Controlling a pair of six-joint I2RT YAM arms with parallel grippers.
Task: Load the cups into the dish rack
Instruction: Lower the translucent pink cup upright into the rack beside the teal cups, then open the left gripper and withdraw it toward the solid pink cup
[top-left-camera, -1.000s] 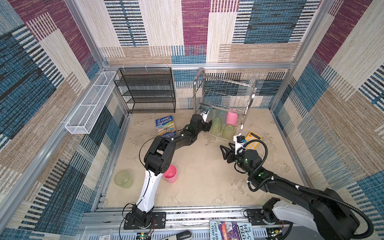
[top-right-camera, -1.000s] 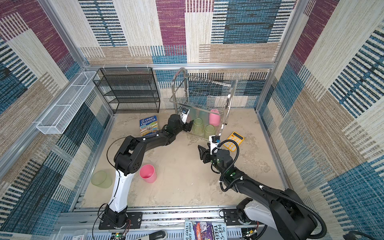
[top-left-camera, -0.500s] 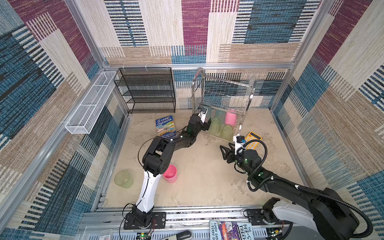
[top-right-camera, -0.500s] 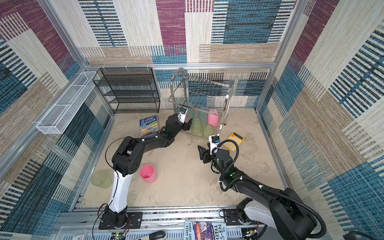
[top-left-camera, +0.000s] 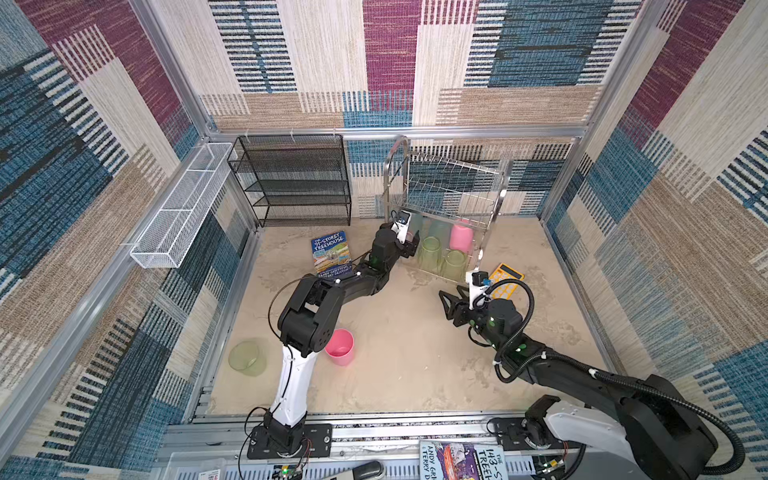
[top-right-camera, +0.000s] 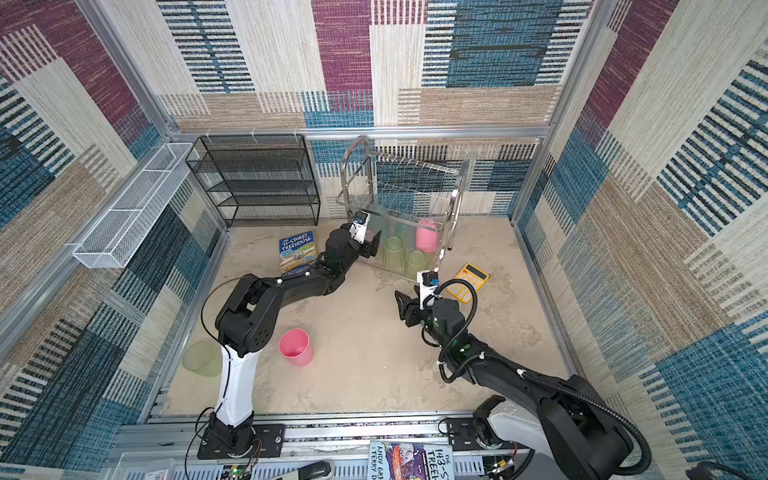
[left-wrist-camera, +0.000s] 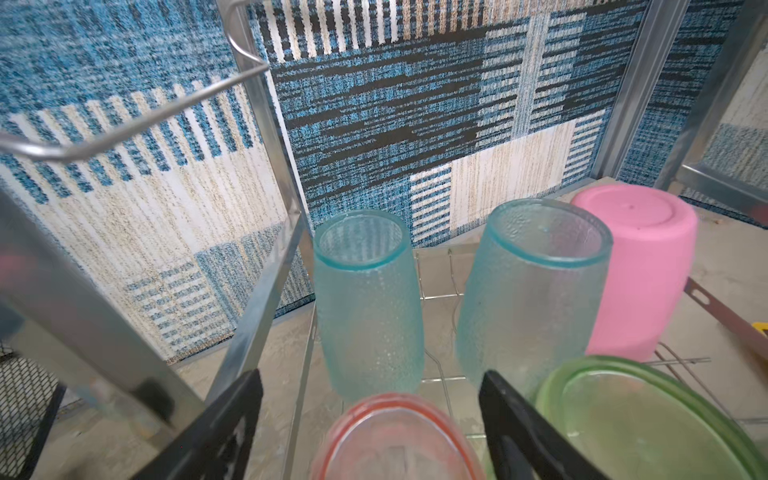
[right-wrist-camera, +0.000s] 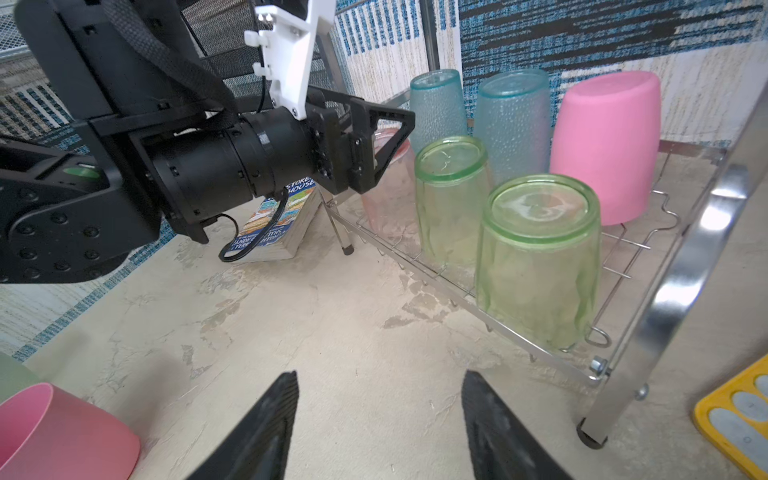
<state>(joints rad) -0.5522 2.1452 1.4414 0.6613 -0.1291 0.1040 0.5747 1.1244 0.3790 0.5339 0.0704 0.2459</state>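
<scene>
The dish rack (top-left-camera: 392, 166) (top-right-camera: 358, 166) stands at the back. On its lower tier, upside down, are two teal cups (left-wrist-camera: 365, 291) (left-wrist-camera: 532, 282), a pink cup (left-wrist-camera: 640, 270) and two yellow-green cups (right-wrist-camera: 451, 199) (right-wrist-camera: 540, 257). A salmon-pink cup (left-wrist-camera: 395, 440) (right-wrist-camera: 388, 195) stands at the tier's left end. My left gripper (top-left-camera: 412, 242) (left-wrist-camera: 372, 376) is open around it, with a gap showing on one side. My right gripper (top-left-camera: 446, 305) (right-wrist-camera: 378, 374) hangs open and empty over the sandy floor. Loose at the front left are a pink cup (top-left-camera: 340, 347) and a yellow-green cup (top-left-camera: 247, 358).
A book (top-left-camera: 330, 254) lies under the left forearm. A yellow calculator (top-left-camera: 505, 276) lies right of the rack's foot. A black mesh shelf unit (top-left-camera: 291, 183) stands at the back left and a white mesh basket (top-left-camera: 178, 208) hangs on the left wall.
The left gripper has shifted very slightly at the rack's left end. The right arm has not moved.
</scene>
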